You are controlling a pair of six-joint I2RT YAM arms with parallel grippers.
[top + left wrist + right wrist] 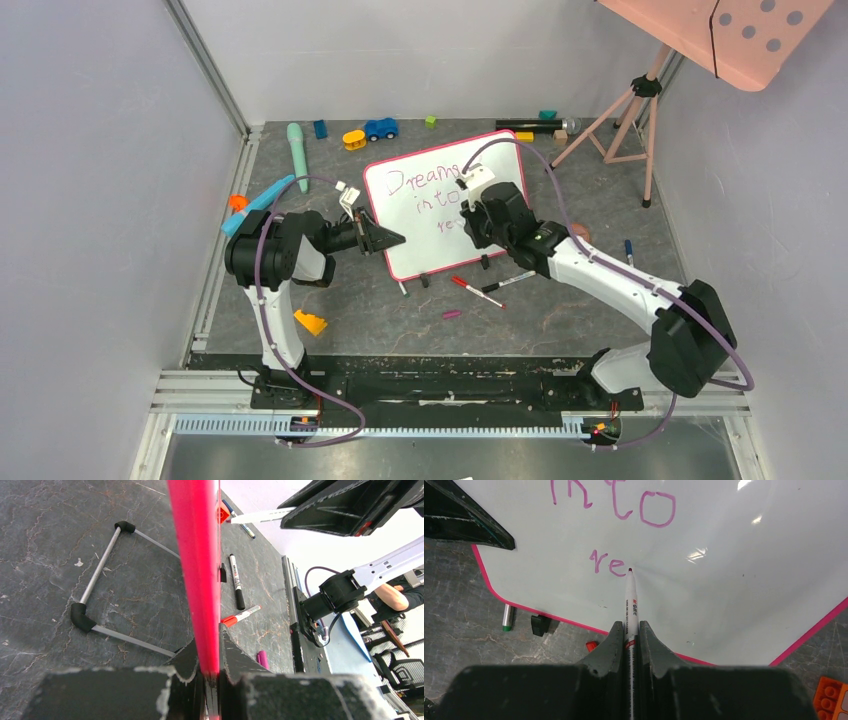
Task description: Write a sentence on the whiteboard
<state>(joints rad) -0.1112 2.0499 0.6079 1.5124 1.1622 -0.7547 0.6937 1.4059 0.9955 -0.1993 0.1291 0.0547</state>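
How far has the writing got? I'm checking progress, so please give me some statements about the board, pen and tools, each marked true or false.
1. The left tool is shut on the board edge. True.
2. The right tool holds a pen with its tip on the board. True.
3. The third line already reads "reality". False: only "re" is there.
4. The writing is green. False: it is purple.
5. A red-capped marker lies on the table near the board. True.

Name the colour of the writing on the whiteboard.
The writing is purple, clearest in the right wrist view.
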